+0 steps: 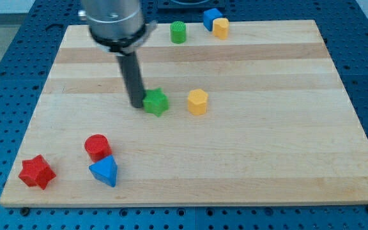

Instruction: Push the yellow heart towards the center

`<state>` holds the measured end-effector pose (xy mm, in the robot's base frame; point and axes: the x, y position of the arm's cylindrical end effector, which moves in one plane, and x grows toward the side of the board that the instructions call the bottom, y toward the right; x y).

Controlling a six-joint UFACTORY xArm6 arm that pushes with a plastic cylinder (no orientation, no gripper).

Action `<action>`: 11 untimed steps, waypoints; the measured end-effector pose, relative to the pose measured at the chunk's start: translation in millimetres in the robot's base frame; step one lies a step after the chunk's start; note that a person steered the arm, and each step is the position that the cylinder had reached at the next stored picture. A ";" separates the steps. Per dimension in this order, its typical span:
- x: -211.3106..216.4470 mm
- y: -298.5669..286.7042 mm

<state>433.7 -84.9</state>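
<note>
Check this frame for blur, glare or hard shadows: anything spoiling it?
Camera view: lighting even, no glare on the board; blocks sharp, with soft shadows only. The arm's grey housing at the view's top looks slightly blurred; my tip shows clearly beside the green star.

arm end: wide cylindrical housing [115,22], silver-grey metal, glossy, darker band round lower rim, small dark lug on view's right edge. below it straight rod [133,73], dark grey to black, matte, round in section, even width, faint pale highlight along one side. my tip [137,104] blunt, flat-cut. cables, screws, markings: none made out.
</note>
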 end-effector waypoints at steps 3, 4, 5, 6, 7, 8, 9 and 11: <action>-48.3 20.4; -88.6 56.1; -115.7 142.3; -155.9 208.8; -201.3 252.8; -227.0 256.2; -232.9 200.7; -165.8 101.3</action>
<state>267.9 16.5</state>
